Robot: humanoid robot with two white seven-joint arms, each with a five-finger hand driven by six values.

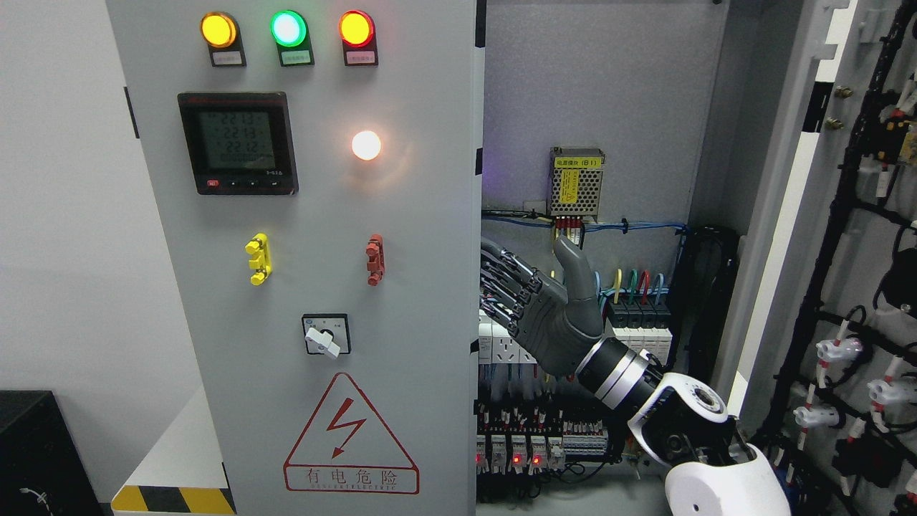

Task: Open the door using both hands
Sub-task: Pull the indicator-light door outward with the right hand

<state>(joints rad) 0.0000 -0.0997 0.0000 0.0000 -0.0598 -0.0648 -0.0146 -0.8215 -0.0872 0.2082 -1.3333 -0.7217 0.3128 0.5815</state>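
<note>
The left cabinet door (301, 287) fills the left half of the head view, facing the camera and looking shut or close to it. It carries 3 lit indicator lamps (286, 29) along the top, a digital meter (238, 142), a glowing white lamp (366, 145), a rotary switch (326, 335) and a red high-voltage warning triangle (351, 437).

At this door's right edge the right hand (541, 312) reaches in, fingers (505, 287) extended and relaxed against or just behind the edge, thumb up, gripping nothing.

Behind it the cabinet interior (594, 107) lies exposed: a power supply (577, 185) and rows of breakers (641, 322). The right door (852, 251) stands swung wide, its wiring harness showing.

By my reading, half the job is done; the left door remains to be pulled open. No left hand shows.
</note>
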